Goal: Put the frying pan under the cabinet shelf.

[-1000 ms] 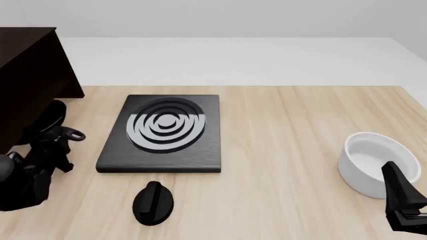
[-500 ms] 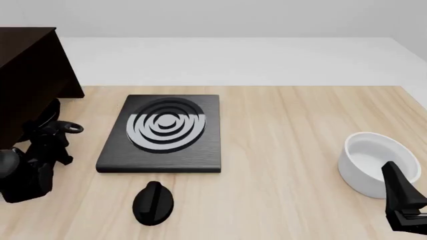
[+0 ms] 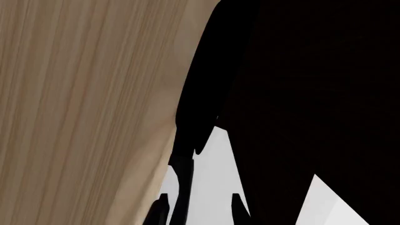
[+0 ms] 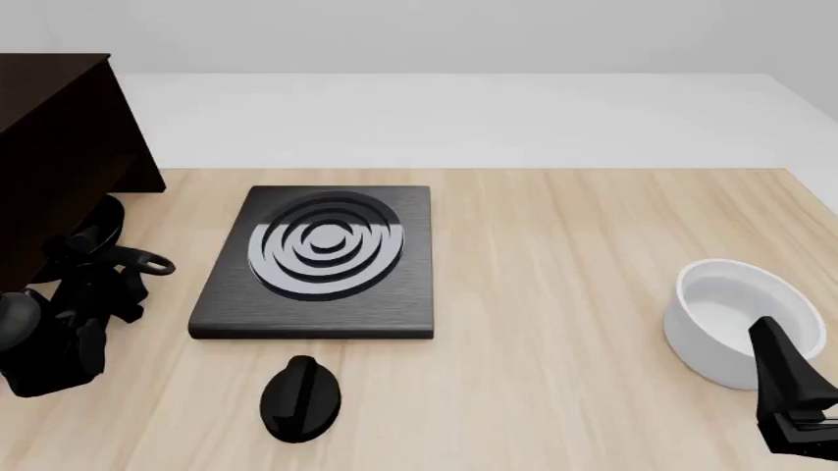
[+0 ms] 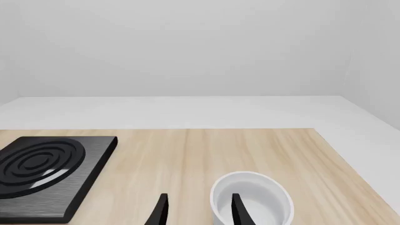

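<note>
Left wrist view
- Worktop [image 3: 81, 93]: pale wood grain is filling one side of the picture.
- Black mass [image 3: 300, 84]: is covering the other side; too dark to identify.
- Left pincer [image 3: 197, 211]: fingertips are standing apart, released; a thin black strip [image 3: 181, 187] is running between them, closer to one finger, against a pale grey patch.

Front view
- Cabinet shelf [image 4: 53, 147]: is standing at the far left edge of the worktop.
- Frying pan [image 4: 105, 214]: is showing as a dark rounded shape just beside the cabinet's near right side, directly over the left arm [image 4: 53, 339]; its outline is merging with the arm.
- Black slab [image 4: 314, 260]: is lying flat left of centre, grey rings up.
- Black knob [image 4: 301, 397]: is lying near of the slab.
- White bowl [image 4: 733, 319]: is sitting at the near right.
- Right pincer [image 4: 792, 402]: is hanging just near of the bowl.

Right wrist view
- Right pincer: fingers are spread, gripping nothing; bowl and slab are lying beyond them.
</note>
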{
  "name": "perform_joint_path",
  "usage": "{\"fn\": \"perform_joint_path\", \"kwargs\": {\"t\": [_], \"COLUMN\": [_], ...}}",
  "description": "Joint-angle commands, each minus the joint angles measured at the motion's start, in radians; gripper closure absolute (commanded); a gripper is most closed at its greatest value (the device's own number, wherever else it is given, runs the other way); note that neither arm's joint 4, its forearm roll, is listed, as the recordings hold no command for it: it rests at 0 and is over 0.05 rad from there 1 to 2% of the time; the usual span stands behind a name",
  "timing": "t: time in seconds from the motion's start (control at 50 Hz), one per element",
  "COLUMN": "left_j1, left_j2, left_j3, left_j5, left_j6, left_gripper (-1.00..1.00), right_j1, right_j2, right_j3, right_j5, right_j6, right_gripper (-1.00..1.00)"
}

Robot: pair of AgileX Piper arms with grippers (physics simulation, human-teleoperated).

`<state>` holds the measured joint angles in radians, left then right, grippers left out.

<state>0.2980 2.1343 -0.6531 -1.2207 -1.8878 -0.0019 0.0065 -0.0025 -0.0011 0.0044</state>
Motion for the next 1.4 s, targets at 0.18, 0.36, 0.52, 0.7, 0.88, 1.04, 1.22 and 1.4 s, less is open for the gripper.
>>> {"fn": "perform_joint_path", "kwargs": {"t": [0.18, 0.36, 0.52, 0.7, 0.88, 1.04, 1.22, 1.4], "left_j1": [-0.081, -0.134, -0.164, -0.248, -0.313, -0.326, -0.307, -0.283], "left_j2": [0.13, 0.097, 0.083, 0.029, -0.091, -0.408, -0.662, -1.027], "left_j3": [0.047, 0.142, 0.204, 0.287, 0.455, 0.555, 0.614, 0.636], "left_j5": [0.176, 0.121, 0.081, 0.046, 0.005, 0.166, 0.337, 0.625], "left_j6": [0.613, 0.601, 0.607, 0.617, 0.613, 0.684, 0.771, 0.814], "left_gripper": [-1.0, -1.0, -1.0, -1.0, -1.0, -1.0, -1.0, -1.0], "right_j1": [0.0, 0.0, 0.0, 0.0, 0.0, 0.0, 0.0, 0.0], "right_j2": [0.0, 0.0, 0.0, 0.0, 0.0, 0.0, 0.0, 0.0], "right_j3": [0.0, 0.0, 0.0, 0.0, 0.0, 0.0, 0.0, 0.0], "right_j5": [0.0, 0.0, 0.0, 0.0, 0.0, 0.0, 0.0, 0.0], "right_j6": [0.0, 0.0, 0.0, 0.0, 0.0, 0.0, 0.0, 0.0], "right_gripper": [-1.0, -1.0, -1.0, -1.0, -1.0, -1.0, -1.0, -1.0]}}
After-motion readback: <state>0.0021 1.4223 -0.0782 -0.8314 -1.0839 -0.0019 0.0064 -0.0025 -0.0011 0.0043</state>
